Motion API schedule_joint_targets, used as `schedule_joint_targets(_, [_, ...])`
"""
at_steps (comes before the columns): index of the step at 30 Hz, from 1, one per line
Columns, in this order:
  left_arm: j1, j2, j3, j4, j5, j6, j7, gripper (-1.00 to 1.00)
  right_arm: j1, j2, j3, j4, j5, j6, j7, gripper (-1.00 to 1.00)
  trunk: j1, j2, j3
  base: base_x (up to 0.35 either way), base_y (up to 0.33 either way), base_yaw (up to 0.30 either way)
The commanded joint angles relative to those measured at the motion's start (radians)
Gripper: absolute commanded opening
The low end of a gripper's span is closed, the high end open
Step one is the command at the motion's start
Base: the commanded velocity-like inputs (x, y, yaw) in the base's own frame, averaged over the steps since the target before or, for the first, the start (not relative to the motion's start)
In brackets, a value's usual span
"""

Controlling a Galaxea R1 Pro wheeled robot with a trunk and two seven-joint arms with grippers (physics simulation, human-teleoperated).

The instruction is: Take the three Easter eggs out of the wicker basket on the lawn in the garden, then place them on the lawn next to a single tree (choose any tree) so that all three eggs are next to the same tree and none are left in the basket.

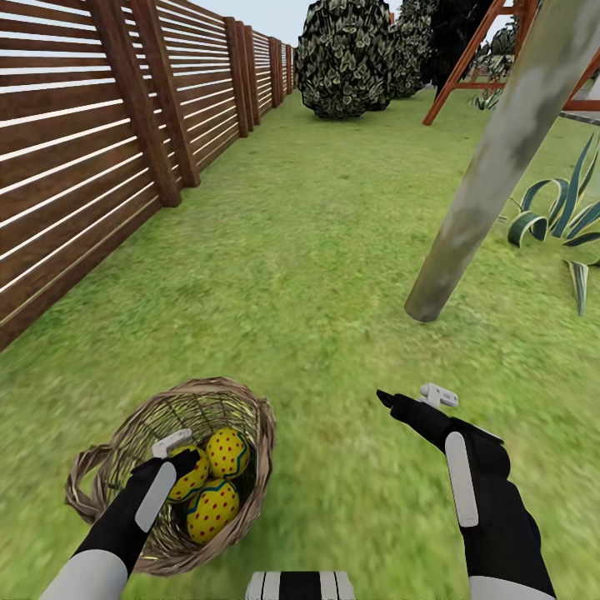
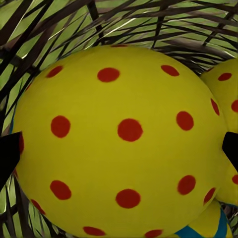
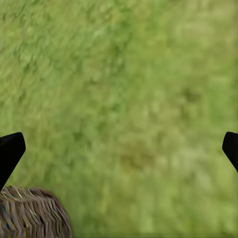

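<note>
Down in the wicker basket (image 1: 250, 417) at the robot's lower left sit all three eggs, so none is out yet: one upper egg (image 1: 227, 451), one lower egg (image 1: 212, 509) with a teal zigzag band, and a third egg (image 1: 191, 477) right at the left gripper (image 1: 185, 446). Left wrist view puts that third egg (image 2: 119, 139) dead centre between the two dark fingertips (image 2: 9, 156), jaws apart and straddling it, tips close to its sides; cannot tell if they touch yet, so I read this as not yet clamped. A neighbouring egg (image 2: 225, 87) sits just beside it, touching or nearly so. Egg lies straight ahead of the left jaws along the approach line, and I can't call its long axis from here. Left arm is clearly the nearer one, already inside the basket rim. Right gripper (image 1: 412, 398) hangs over bare lawn (image 1: 317, 250) well apart from the eggs, jaws open and empty; right wrist view shows grass with the basket edge (image 3: 29, 213) at one corner. Tree (image 1: 492, 175) trunk meets the grass ahead and to the right, near the right arm's side. Next move by my read: close on the egg and lift it out; the risk is nudging its neighbour. Fence (image 1: 100, 150) runs along the left, bushes (image 1: 346, 54) at the far end.
</note>
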Motion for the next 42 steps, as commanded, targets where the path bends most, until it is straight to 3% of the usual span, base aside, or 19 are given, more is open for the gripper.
schedule_joint_targets(1, [0.0, 0.0, -0.002, -0.002, 0.02, 0.001, 0.006, 1.0, -0.001, 0.001, -0.003, -0.001, 0.001, 0.005, 0.006, 1.0, 0.0, 0.0, -0.001, 0.0, 0.0, 0.0])
schedule_joint_targets(26, [0.0, 0.0, -0.003, -0.002, 0.019, -0.005, 0.004, 1.0, -0.001, 0.001, -0.003, -0.001, 0.001, 0.005, 0.006, 1.0, 0.002, -0.001, -0.016, 0.0, 0.0, 0.0])
schedule_joint_targets(27, [0.0, 0.0, -0.003, -0.002, 0.018, -0.005, 0.004, -1.0, -0.001, 0.001, -0.003, -0.001, 0.001, 0.005, 0.006, 1.0, 0.002, -0.001, -0.016, 0.0, 0.0, 0.0])
schedule_joint_targets(42, [0.0, 0.0, -0.002, -0.003, 0.018, -0.006, 0.004, -1.0, -0.001, 0.0, -0.003, -0.001, 0.0, 0.005, 0.006, 1.0, 0.002, -0.001, -0.016, 0.0, 0.0, 0.0])
